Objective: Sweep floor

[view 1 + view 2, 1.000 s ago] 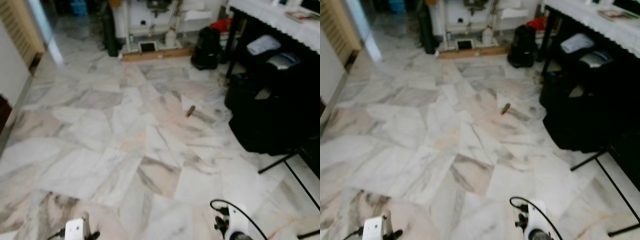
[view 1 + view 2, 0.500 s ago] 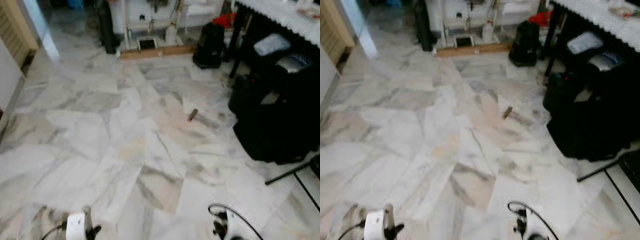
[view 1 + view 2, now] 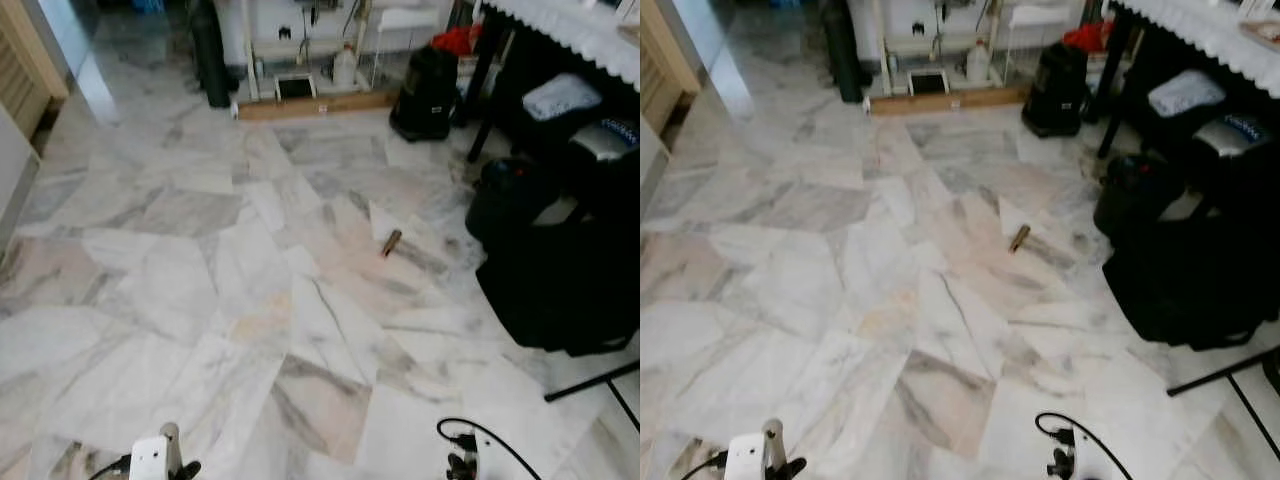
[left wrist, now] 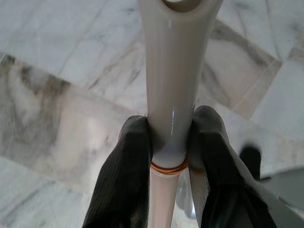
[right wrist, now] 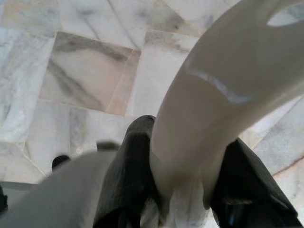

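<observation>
Left end effector (image 4: 168, 156) clamped on a pale broom handle (image 4: 173, 71), black fingers (image 4: 126, 175) pressed to both sides. Right end effector (image 5: 183, 185) clamped on a wider cream handle (image 5: 223, 109), probably the dustpan's. Out on the marble floor (image 3: 180, 260), a small brown scrap (image 3: 390, 242) lying near the black bags (image 3: 565, 270). Risk: a wide stroke knocking the scrap under those bags, or snagging the stand leg (image 3: 592, 381) beside them.

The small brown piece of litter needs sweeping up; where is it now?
The brown litter lies on the marble floor ahead, right of centre, just left of the black bags.
</observation>
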Controlling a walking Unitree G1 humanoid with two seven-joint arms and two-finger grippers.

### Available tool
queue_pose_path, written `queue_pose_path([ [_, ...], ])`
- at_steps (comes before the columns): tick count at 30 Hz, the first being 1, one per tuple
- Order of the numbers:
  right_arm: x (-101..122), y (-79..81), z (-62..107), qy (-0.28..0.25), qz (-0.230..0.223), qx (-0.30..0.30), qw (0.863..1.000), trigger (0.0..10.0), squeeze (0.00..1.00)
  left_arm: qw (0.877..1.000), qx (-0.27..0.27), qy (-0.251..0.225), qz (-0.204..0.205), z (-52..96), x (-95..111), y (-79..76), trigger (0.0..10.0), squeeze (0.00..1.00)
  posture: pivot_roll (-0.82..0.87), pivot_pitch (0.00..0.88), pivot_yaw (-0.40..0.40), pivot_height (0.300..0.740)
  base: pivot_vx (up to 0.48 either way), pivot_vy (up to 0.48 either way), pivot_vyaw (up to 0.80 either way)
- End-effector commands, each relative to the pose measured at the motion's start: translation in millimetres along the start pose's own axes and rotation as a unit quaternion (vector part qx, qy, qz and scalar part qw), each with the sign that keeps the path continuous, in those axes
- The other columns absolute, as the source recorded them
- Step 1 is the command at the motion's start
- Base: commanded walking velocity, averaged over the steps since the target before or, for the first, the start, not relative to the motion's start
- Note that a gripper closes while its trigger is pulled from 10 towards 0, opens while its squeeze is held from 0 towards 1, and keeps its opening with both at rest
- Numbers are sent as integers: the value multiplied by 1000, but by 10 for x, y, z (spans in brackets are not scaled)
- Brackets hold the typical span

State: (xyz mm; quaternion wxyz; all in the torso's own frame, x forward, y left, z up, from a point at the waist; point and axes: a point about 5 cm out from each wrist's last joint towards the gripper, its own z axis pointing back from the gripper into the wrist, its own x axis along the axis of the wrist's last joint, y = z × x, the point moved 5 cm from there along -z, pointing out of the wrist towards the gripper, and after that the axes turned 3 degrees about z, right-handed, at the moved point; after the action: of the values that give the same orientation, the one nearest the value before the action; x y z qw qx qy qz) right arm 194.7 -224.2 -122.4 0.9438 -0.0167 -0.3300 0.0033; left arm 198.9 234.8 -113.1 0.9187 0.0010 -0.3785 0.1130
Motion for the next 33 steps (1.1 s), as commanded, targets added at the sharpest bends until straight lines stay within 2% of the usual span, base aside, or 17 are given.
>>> queue_pose_path([
  [1,-111,-31,29,14,-15,-5,1000,10000,0,1000,-2,2,1,4,-25,-20,10000,0,-118,145,-1,740,379,0,0],
  [6,-146,25,30,18,-15,-3,1000,10000,0,1000,-3,2,0,1,-17,-21,10000,0,-121,145,1,740,378,0,0],
  [9,-183,128,25,21,-15,2,1000,10000,0,1000,-5,3,0,-4,-15,-36,10000,0,-122,142,1,740,380,0,0],
  [17,-131,231,-6,17,-14,7,1000,10000,0,1000,-7,3,1,-12,-10,-57,10000,0,-121,139,2,740,380,0,0],
  [33,-72,41,4,12,-17,-4,1000,10000,0,1000,-7,6,-4,-8,-11,-33,10000,0,-119,125,6,740,379,0,0],
])
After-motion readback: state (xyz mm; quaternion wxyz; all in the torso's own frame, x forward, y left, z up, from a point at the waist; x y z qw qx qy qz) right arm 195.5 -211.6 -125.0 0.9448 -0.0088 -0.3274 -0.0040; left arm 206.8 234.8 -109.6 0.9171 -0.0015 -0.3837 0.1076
